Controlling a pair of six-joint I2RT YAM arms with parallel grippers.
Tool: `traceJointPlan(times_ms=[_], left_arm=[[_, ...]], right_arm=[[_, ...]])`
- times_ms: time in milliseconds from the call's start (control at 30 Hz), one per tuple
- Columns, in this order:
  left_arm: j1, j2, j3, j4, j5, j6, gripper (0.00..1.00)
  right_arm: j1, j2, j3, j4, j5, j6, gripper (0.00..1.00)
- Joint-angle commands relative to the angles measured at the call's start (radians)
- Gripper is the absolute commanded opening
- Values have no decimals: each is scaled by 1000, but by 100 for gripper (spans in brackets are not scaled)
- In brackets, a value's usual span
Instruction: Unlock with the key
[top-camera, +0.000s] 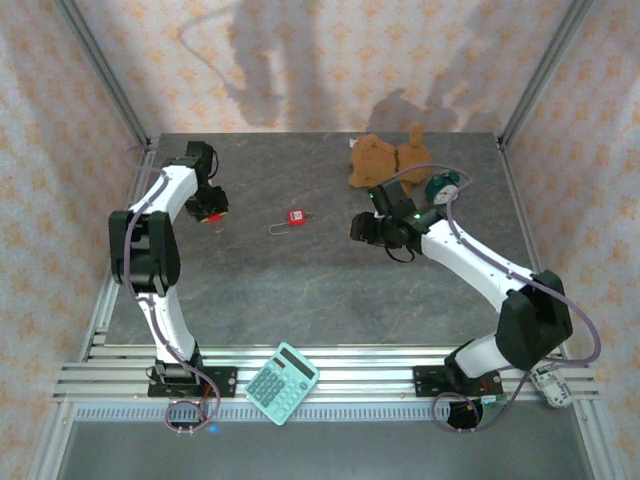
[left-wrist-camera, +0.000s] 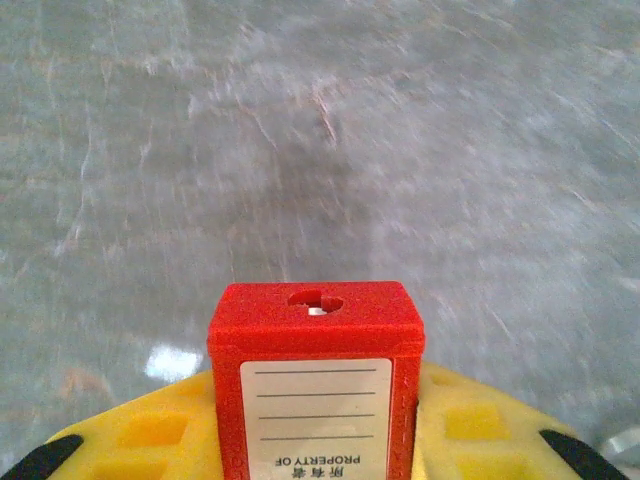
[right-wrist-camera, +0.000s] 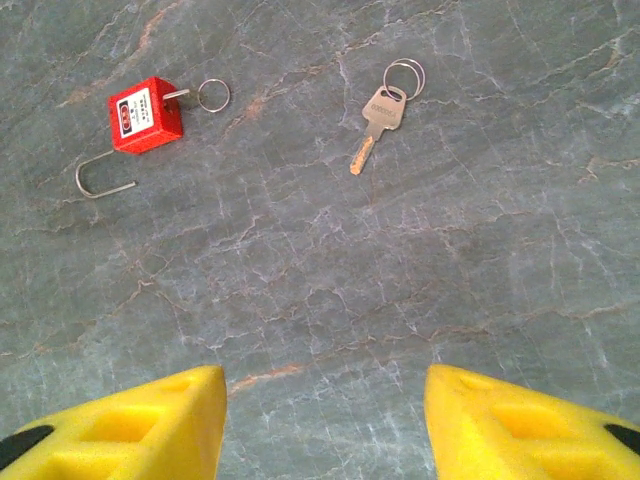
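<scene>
Yellow left fingers (left-wrist-camera: 150, 435) pinch a red padlock (left-wrist-camera: 315, 390) by its sides. The body stands up between them, the keyhole (left-wrist-camera: 315, 300) is in view of the wrist camera and nothing is in it. A white label on the near face reads upside down, "PROPERTY OF". The grey stone-patterned table (top-camera: 300, 300) behind it is blurred. From above, this grip sits over the far left part of the table, beside the left wall. Right fingers (right-wrist-camera: 150, 430), also yellow, stand spread with nothing between them and only bare table below the gap. Ahead of them in the right wrist view lies a second lock, the other padlock (right-wrist-camera: 145, 115). It is red and flat on the table, with its wire shackle (right-wrist-camera: 100, 180) swung out and open. A short metal stem and a ring (right-wrist-camera: 213, 95) stick out of its end; whether that is a key seated in the lock I cannot tell for sure. Near it but well apart lies a loose key (right-wrist-camera: 380, 120), silver, with its blade towards the camera and two rings on its head. From above, the other padlock is near mid-table, between the two arms. At the far edge behind the right arm are a brown stuffed bear (top-camera: 385, 160) and, just beside it, a small teal-and-white object (top-camera: 441, 185), too small to identify. A teal calculator (top-camera: 282, 382) rests on the rails between the arm bases.
</scene>
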Motion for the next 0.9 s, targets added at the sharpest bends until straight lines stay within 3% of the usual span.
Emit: traceJointPlan(times_ms=[0, 167, 400, 600, 867], left_arm=[[-49, -129, -82, 6, -24, -18, 35], [-171, -283, -229, 31, -56, -49, 34], [-406, -417, -389, 115, -88, -160, 34], [-626, -359, -421, 184, -88, -250, 34], [-713, -197, -408, 259, -61, -267, 34]], right_arm=[[-6, -46, -31, -3, 23, 2, 54], [-6, -69, -65, 3, 35, -9, 54], [-10, -91, -113, 17, 55, -1, 54], [-28, -89, -156, 40, 72, 9, 54], [-70, 16, -121, 65, 64, -25, 54]])
